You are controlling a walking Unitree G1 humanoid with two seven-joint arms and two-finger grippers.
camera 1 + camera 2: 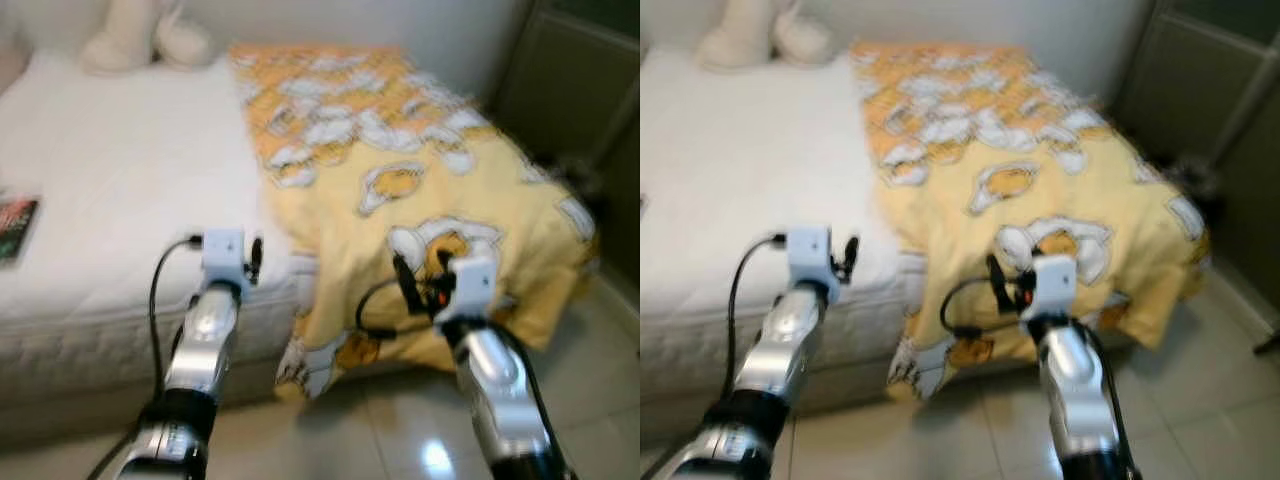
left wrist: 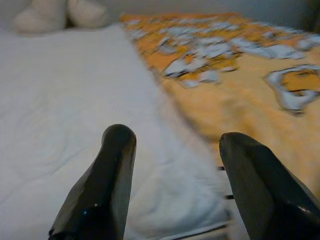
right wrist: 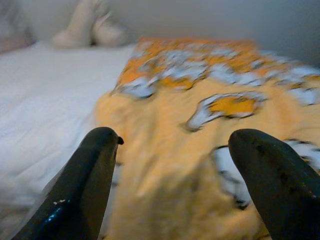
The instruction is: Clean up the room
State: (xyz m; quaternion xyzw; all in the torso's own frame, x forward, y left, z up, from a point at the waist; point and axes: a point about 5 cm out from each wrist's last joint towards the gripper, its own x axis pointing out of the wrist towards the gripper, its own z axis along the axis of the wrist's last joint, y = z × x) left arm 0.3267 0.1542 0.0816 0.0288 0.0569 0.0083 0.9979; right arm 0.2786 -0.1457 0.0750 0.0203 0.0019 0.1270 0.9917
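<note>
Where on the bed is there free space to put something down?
The white mattress is bare between the blanket edge, the book at the left edge and the plush toy at the head. The blanket covers the right half and hangs over the foot. Both grippers, left and right, are open.

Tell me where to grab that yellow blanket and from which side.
Grip the yellow blanket at its inner long edge, where it ends on the bare white mattress. That edge lies loose on top of the mattress with bare sheet beside it. Likely best to come from the foot of the bed with the open left gripper, which already points near that seam.
</note>
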